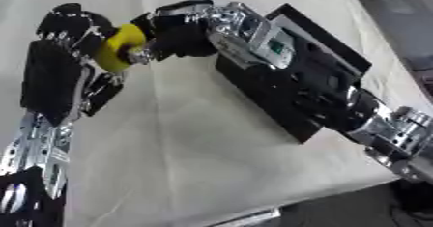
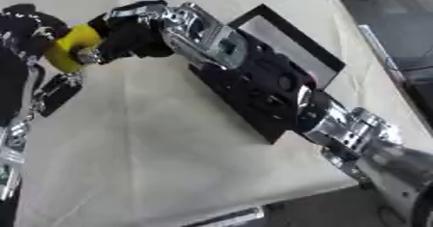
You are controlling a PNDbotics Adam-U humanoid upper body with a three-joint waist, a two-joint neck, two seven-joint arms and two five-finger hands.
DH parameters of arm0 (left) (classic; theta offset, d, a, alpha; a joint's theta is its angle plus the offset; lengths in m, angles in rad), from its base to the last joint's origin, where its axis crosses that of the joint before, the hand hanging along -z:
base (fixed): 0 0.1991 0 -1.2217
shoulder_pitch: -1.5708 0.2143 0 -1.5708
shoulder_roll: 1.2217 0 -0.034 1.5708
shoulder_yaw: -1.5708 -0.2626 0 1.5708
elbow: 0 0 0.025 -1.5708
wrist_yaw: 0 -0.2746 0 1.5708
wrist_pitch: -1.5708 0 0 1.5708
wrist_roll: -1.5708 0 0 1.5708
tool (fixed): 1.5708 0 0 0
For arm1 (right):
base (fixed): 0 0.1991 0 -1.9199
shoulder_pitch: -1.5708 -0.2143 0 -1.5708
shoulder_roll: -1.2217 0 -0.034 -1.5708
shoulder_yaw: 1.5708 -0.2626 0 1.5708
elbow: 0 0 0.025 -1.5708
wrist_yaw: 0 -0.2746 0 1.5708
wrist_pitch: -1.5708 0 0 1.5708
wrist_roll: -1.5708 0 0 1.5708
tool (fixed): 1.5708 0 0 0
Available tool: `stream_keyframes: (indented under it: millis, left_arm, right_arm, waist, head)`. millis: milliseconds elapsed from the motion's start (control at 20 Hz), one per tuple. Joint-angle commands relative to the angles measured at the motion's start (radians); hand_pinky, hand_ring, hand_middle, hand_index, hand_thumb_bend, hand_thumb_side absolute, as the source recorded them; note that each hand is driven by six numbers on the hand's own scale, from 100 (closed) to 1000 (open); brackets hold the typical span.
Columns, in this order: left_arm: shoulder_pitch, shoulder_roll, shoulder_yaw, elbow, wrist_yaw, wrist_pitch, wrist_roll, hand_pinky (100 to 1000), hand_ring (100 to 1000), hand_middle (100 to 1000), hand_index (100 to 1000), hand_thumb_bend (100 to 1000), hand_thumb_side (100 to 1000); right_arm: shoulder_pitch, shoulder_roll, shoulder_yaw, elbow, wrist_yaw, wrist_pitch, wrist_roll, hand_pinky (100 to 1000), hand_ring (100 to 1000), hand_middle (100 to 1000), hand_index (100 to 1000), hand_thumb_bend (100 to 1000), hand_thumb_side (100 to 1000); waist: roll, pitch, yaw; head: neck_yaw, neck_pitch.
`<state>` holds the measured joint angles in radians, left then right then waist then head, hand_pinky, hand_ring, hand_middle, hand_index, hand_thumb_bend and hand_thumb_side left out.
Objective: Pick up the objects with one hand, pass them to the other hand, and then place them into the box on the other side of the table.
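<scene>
A yellow, roll-shaped object (image 1: 118, 47) hangs above the table's left half, between my two hands. My left hand (image 1: 55, 76) stands upright at the left with its fingers curled over the top of the yellow object and its thumb spread out below. From the right, my right hand (image 1: 179, 32) reaches across and is curled on the object's other side. A black box (image 2: 283, 37) with a pale inside lies on the right of the table, largely hidden under my right forearm.
A cream cloth covers the table (image 1: 194, 158). Its front edge runs along the lower right and its right edge lies close behind the box. Dark floor shows beyond both edges.
</scene>
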<state>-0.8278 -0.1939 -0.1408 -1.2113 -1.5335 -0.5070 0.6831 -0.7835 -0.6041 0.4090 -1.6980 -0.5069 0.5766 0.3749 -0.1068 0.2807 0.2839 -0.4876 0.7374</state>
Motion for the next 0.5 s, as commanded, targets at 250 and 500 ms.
stream_keyframes:
  millis: [250, 500]
  left_arm:
    - [-0.014, -0.013, -0.006, -0.009, 0.005, -0.017, 0.046, 803, 756, 724, 863, 801, 144]
    - [-0.014, -0.012, -0.004, -0.007, -0.006, 0.014, 0.082, 824, 773, 737, 878, 859, 265]
  right_arm:
    - [-0.017, -0.024, -0.013, -0.035, -0.025, -0.003, 0.011, 1000, 937, 316, 655, 100, 148]
    - [-0.014, -0.029, -0.016, -0.036, -0.032, -0.006, 0.005, 1000, 935, 313, 651, 100, 143]
  waist:
    - [0.004, -0.015, -0.001]
    - [0.007, -0.016, -0.004]
  head:
    - [0.0, -0.005]
    - [0.0, -0.006]
